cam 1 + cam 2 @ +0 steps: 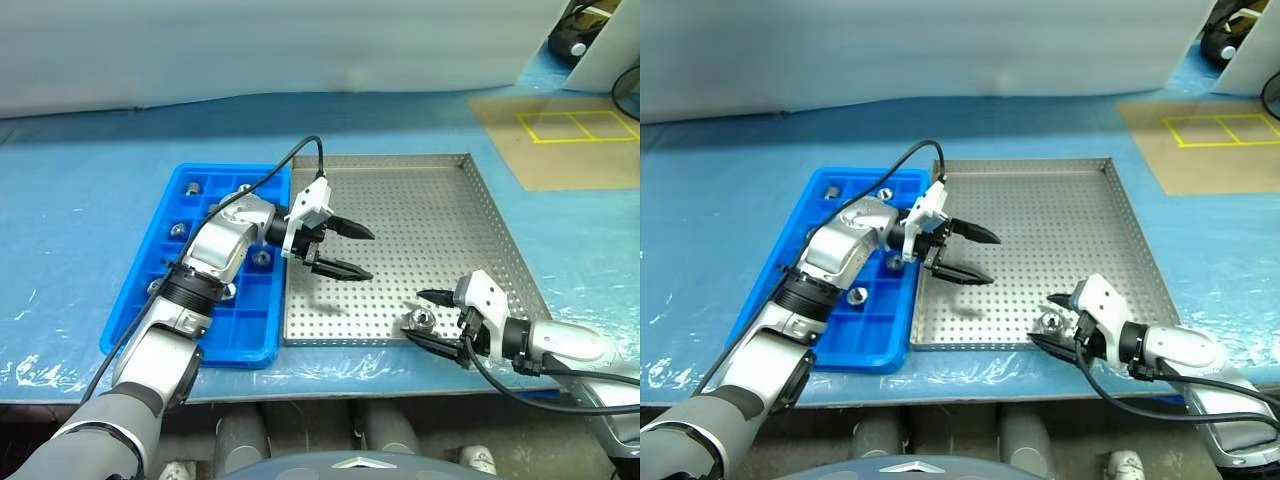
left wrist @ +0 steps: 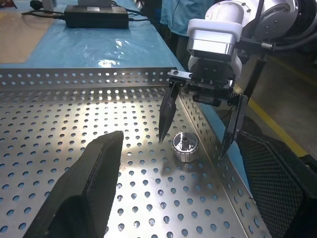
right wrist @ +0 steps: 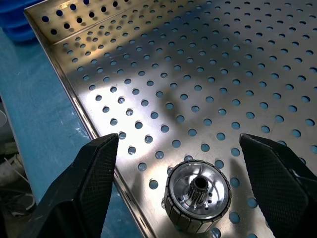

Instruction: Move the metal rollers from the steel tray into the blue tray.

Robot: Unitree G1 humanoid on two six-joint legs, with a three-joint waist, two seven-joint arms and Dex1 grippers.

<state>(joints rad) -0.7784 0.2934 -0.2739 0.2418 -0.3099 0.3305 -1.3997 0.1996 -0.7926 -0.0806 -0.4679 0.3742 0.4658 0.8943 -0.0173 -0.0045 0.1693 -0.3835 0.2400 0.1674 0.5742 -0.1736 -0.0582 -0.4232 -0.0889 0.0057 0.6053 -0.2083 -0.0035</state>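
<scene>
The steel tray [image 1: 420,210] lies in the middle of the table with the blue tray [image 1: 240,345] against its left side. Several metal rollers [image 1: 261,257] sit in the blue tray's compartments. One roller [image 1: 420,320] stands on the steel tray's perforated floor by the near rim. My right gripper [image 1: 423,317] is open around it, and its fingers [image 3: 94,173] stand clear of the roller [image 3: 198,196] on both sides. My left gripper [image 1: 362,254] hangs open and empty over the left part of the steel tray, pointing right toward the right gripper [image 2: 195,139].
A blue sheet covers the table. A brown board with yellow tape [image 1: 560,140] lies at the back right. A black power brick [image 2: 96,15] sits beyond the steel tray's rim. A black cable [image 1: 290,160] arcs over my left wrist.
</scene>
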